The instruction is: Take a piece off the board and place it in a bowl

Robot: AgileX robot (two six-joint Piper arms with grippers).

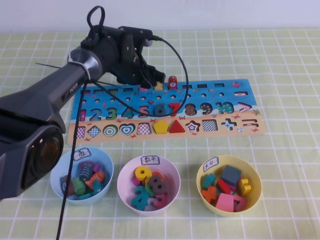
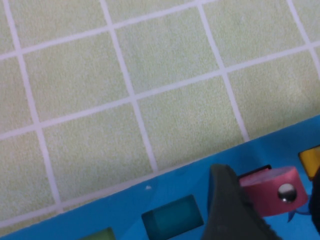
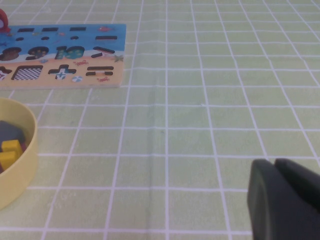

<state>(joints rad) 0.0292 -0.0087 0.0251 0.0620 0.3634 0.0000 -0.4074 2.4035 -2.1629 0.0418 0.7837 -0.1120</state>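
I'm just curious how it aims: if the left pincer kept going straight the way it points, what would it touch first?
Most likely the pink piece, which sits between the left pincer's fingers on the blue part of the board. Depth is hard to judge. The right pincer rests apart.

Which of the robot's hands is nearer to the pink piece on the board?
Left. The left hand is at the pink piece on the board's far edge. The right hand sits shut over bare tablecloth, well away from the board.
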